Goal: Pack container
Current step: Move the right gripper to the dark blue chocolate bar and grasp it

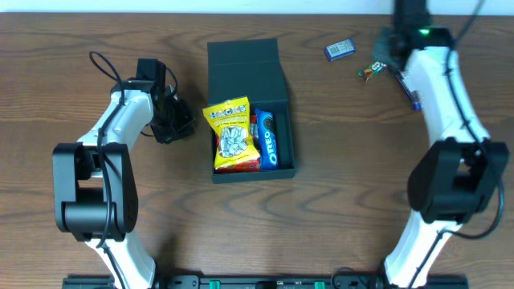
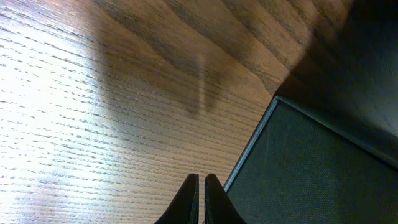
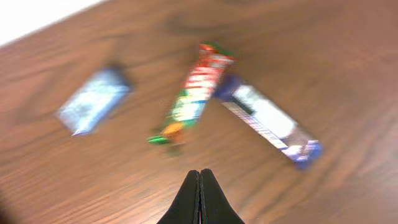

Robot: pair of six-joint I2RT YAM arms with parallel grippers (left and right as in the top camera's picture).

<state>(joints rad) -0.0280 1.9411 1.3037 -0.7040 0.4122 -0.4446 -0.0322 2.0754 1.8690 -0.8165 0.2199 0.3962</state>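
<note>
Left arm bent, wrist tipped downward; left jaws pressed together, empty, over the desk. Container lies just right of them, lid open. Right arm extended; right jaws closed, empty, with a blurred red-green packet just ahead.

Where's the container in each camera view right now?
Overhead: the container sits at centre, lid open.
Left wrist: its dark surface fills the lower right.
Right wrist: not in it.
Shared landmark: the wood-grain table, seen in all three.
</note>
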